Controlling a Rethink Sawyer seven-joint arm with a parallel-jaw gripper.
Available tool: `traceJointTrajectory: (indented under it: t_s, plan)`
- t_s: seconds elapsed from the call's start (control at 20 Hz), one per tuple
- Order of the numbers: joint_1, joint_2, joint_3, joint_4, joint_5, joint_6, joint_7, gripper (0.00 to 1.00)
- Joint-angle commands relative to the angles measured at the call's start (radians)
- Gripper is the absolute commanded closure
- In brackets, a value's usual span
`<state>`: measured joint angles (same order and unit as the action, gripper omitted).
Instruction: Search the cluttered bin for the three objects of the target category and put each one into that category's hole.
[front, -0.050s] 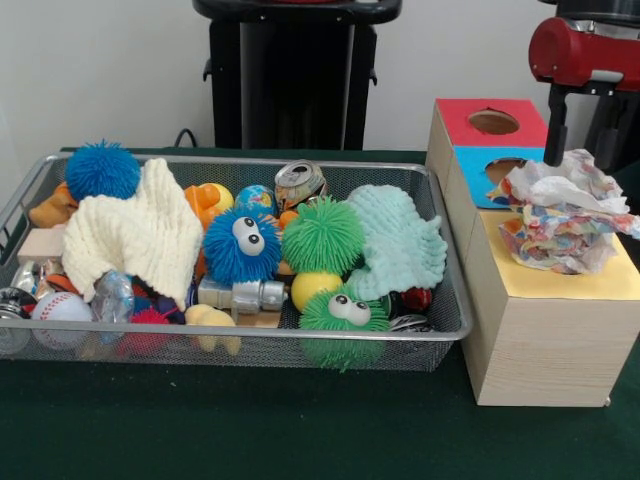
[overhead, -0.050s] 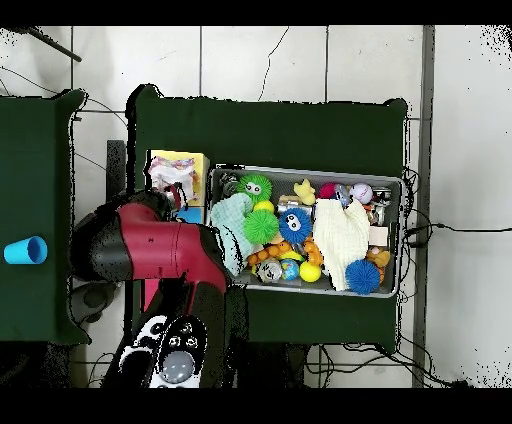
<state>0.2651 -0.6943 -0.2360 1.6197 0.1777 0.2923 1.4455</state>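
The red arm (front, -0.050s: 575, 50) reaches down over the wooden box (front, -0.050s: 545, 335), its claw (front, -0.050s: 556, 140) at the crumpled paper (front, -0.050s: 565, 215) lying on the yellow section (whether it pinches, I cannot tell). The wire bin (front, -0.050s: 440, 330) on the table (front, -0.050s: 300, 430) holds five spiky balls: two blue, two green, one pink.

Even, soft indoor light, faint shadows, mild glare on the mesh bin (front, -0.050s: 440, 330).

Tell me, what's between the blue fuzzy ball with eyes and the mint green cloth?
A green spiky ball sits between the blue fuzzy ball and the mint cloth, clearest in the front view.
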Motion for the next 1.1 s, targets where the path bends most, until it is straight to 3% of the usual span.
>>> traceJointTrajectory:
  t_s: [0.05, 0.8, 1.1]
  plan:
    - [-0.018, 0.026, 0.047, 0.062, -0.023, -0.005, 0.184, 0.0]
    - [0.052, -0.08, -0.05, -0.03, -0.006, 0.323, 0.194, 0.0]
    - [0.031, -0.106, -0.025, -0.031, -0.004, 0.344, 0.179, 0.0]
